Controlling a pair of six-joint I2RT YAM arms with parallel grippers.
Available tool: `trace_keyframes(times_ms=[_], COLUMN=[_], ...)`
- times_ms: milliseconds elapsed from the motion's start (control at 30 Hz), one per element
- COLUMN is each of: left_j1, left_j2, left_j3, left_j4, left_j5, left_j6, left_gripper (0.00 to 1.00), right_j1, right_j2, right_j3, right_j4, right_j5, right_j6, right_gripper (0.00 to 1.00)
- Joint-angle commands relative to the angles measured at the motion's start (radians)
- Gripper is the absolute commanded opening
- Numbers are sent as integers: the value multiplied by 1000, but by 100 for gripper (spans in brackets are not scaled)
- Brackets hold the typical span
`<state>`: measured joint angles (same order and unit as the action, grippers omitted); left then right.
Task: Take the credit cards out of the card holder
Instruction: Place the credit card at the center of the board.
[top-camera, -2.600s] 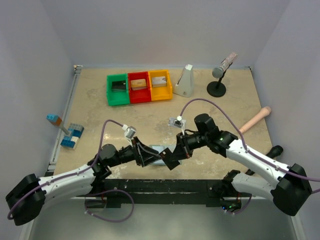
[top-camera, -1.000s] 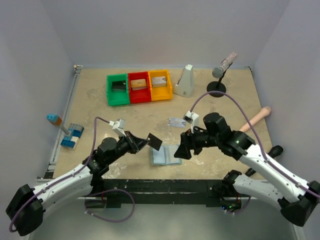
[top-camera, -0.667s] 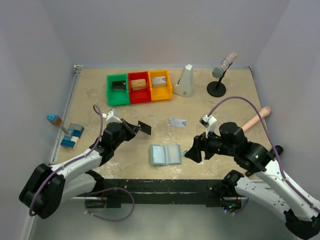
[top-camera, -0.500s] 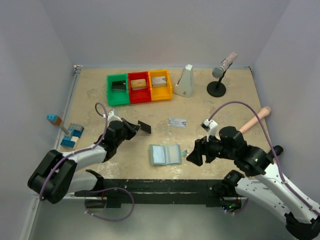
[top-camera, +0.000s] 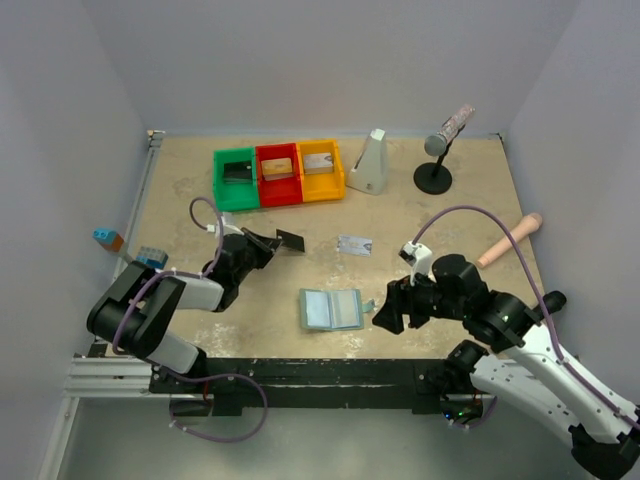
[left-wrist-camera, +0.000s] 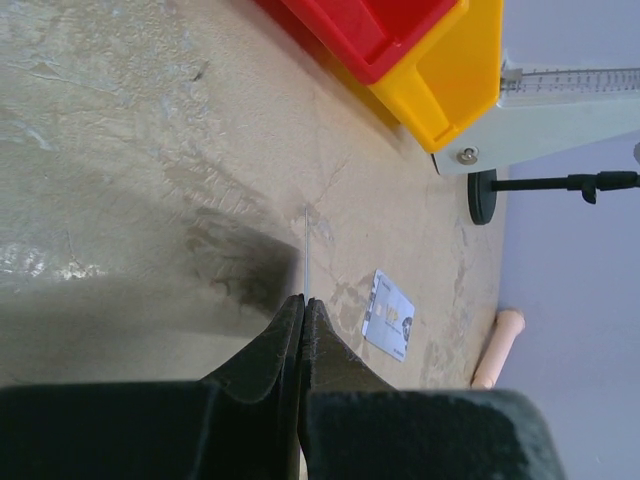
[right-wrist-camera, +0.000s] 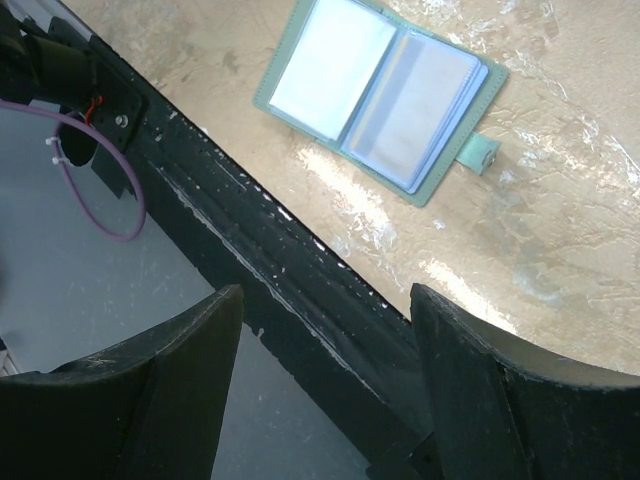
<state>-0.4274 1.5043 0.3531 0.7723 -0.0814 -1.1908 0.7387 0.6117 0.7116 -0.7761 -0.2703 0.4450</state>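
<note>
Overhead: I find the card holder (top-camera: 331, 309) lying open and flat, grey-green with pale blue pockets. Up-left of it, the left gripper (top-camera: 276, 241) pinches the thin black card (top-camera: 291, 240). The silver card (top-camera: 355, 245) lies flat beyond the holder.

Left wrist: the jaws are clamped on the card's edge.

Right wrist: the right gripper (right-wrist-camera: 325, 295) is spread wide and empty, near the holder.

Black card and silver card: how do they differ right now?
Colour: the black card is plain dark, while the silver card is pale with small markings.
Hold: the black card is pinched by the left fingers, while nothing touches the silver card.
Pose: the black card is held tilted, seemingly clear of the table, while the silver card lies flat on it.
Shared: both are small rectangles, outside the open card holder.
</note>
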Motion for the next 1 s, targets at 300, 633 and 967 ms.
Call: trace_keyframes(times_ms=[300,633,967], left_j1=[56,56,90], left_j2=[93,94,68], left_j3=[56,81,70], left_j4=[76,-64,-122], left_j5=[69,77,115], left_j6=[22,42,40], left_gripper=[2,18,32], right_j1=[1,-1,1], right_j2=[2,-12,-9], right_j3=[-8,-15,-15], right_j4=[24,26,21], right_j5=[13,3,13], right_j6=[-6,-5,-8], right_gripper=[72,72,74])
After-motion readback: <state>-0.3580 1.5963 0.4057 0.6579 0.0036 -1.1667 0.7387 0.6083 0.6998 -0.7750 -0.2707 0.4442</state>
